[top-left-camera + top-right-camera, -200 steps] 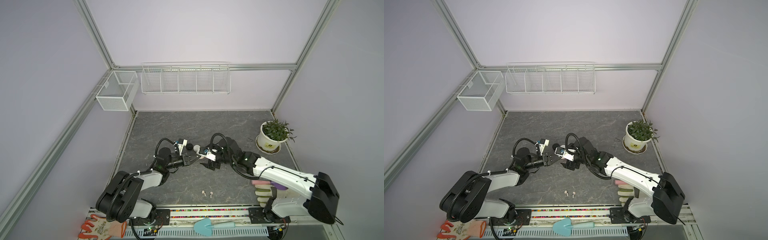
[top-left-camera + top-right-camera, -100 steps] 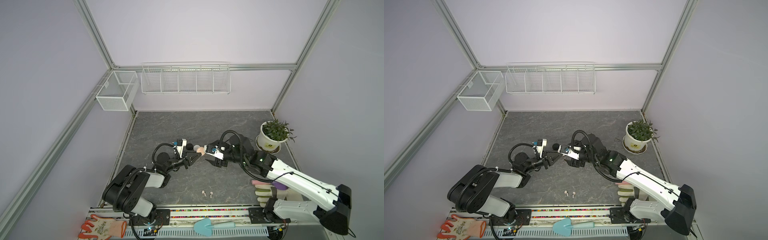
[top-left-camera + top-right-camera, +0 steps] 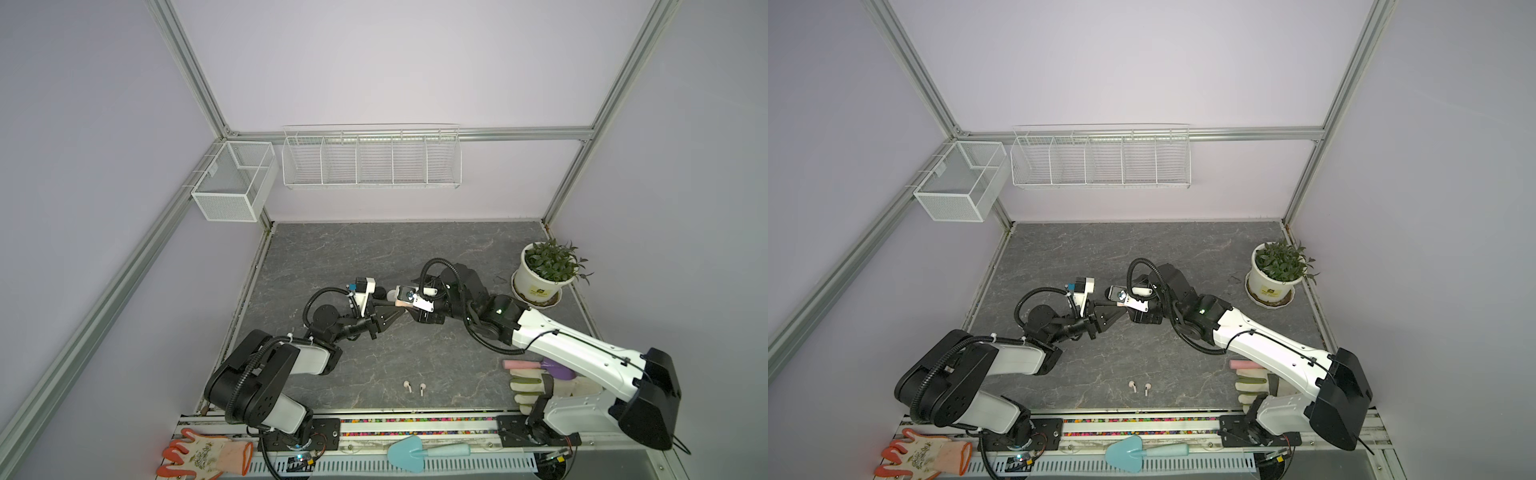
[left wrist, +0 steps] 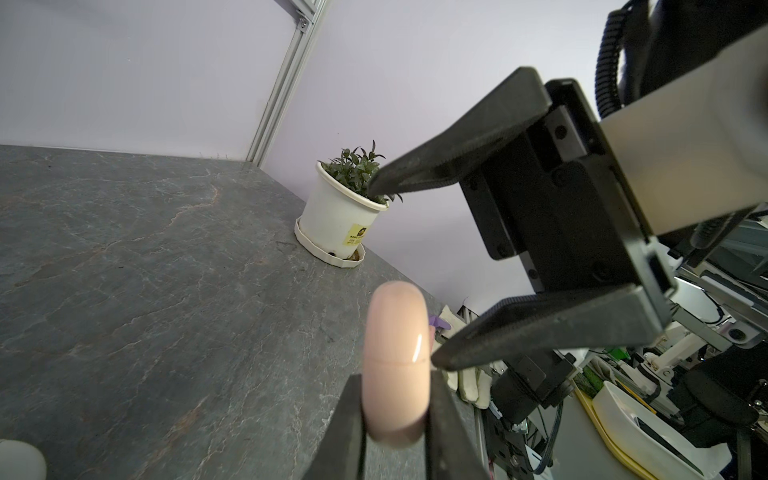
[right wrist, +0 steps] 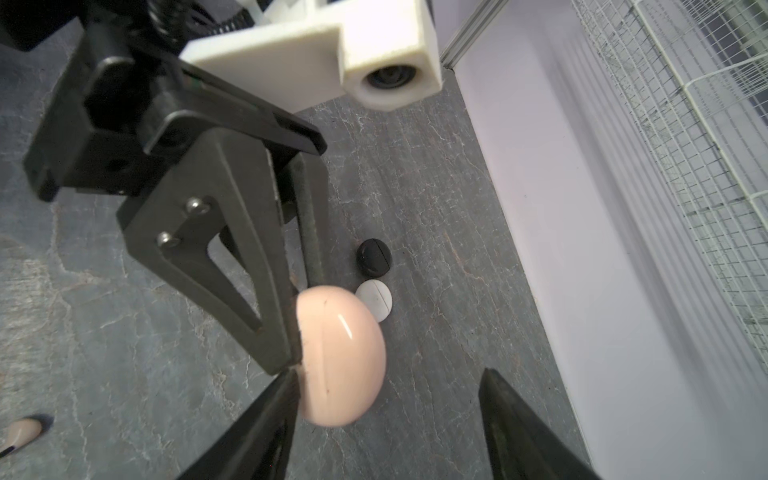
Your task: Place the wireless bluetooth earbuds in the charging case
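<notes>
Pinching the closed pale pink charging case (image 4: 397,332) clear of the table (image 3: 332,257), our left gripper (image 4: 395,386) faces our right gripper (image 4: 403,275), whose jaws stand spread with one fingertip (image 4: 446,355) at the case's seam. We see two pale pink earbuds (image 3: 407,386) lying on the table well back from both grippers, toward the arm bases.

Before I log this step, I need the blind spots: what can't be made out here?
Pink case: top views, nearly hidden by fingers.
Earbuds: top views, too small for detail.
One earbud: right wrist view, cut by edge.
White case: left wrist view, cut by corner.
</notes>
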{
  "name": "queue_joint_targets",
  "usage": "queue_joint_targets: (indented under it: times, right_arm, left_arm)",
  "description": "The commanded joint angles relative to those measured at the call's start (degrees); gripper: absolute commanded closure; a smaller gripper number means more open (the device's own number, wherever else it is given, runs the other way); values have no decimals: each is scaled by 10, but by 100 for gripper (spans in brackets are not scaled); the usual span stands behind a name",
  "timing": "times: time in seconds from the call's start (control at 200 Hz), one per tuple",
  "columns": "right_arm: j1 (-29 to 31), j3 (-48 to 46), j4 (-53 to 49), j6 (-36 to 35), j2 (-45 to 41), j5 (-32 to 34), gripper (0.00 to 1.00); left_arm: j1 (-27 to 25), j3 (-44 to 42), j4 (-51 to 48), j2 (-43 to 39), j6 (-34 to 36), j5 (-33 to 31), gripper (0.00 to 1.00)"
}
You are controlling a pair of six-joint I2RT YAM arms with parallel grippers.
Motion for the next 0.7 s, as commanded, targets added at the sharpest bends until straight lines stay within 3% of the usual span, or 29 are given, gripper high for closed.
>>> queue_joint_targets:
  times: [0.0, 0.41, 0.695]
  right_arm:
    - [8, 16, 32, -24, 5, 19, 29]
    - [8, 15, 7, -27, 11, 5, 28]
    - [-6, 1, 33, -21, 13, 62, 29]
  left_arm:
    - [-3, 8, 30, -9, 10, 12, 100]
    - [-3, 8, 30, -12, 2, 9, 100]
    - [-2, 8, 30, -16, -4, 13, 100]
